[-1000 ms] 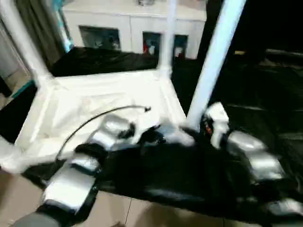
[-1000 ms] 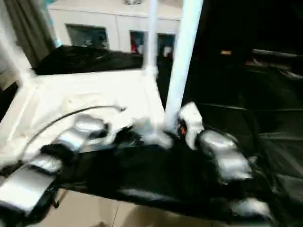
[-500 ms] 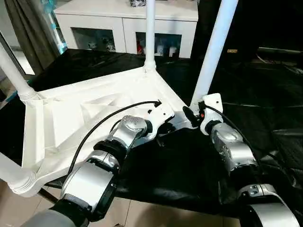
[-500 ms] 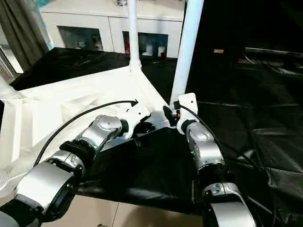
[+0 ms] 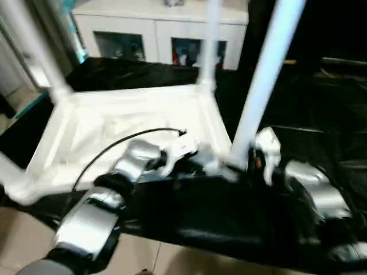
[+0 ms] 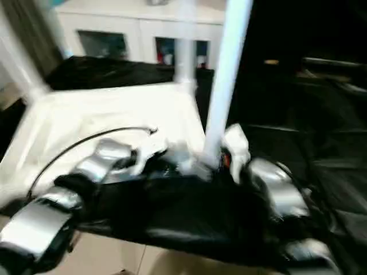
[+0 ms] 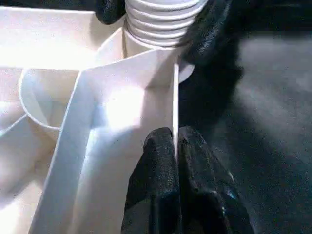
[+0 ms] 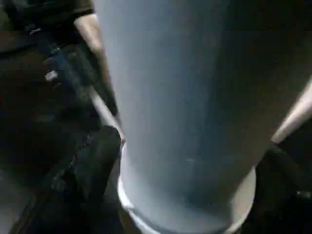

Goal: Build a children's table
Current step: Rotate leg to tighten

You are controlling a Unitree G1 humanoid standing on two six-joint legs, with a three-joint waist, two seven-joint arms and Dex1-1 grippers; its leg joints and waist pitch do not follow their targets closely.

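Note:
The children's table lies upside down, its white ribbed top (image 5: 126, 120) on the black sheet and its legs standing up. The near right leg (image 5: 265, 86) rises from the corner socket closest to my arms. My left gripper (image 7: 175, 139) is shut on the thin near rim of the top, right beside that socket. My right gripper (image 5: 245, 164) is at the base of that leg. In the right wrist view its fingers (image 8: 97, 161) stand apart on either side of the leg (image 8: 180, 97), open around it. Another leg (image 5: 210, 46) stands at the far corner.
The large black-sheeted table (image 5: 321, 103) stretches to the right and behind. A white cabinet with glass doors (image 5: 166, 28) stands at the back. Pale floor tiles (image 5: 23, 240) show below the table's near edge, and a grey curtain hangs at the far left.
The whole picture has shifted and blurred, so the camera moved. Both grippers remain at the same near right corner of the children's table.

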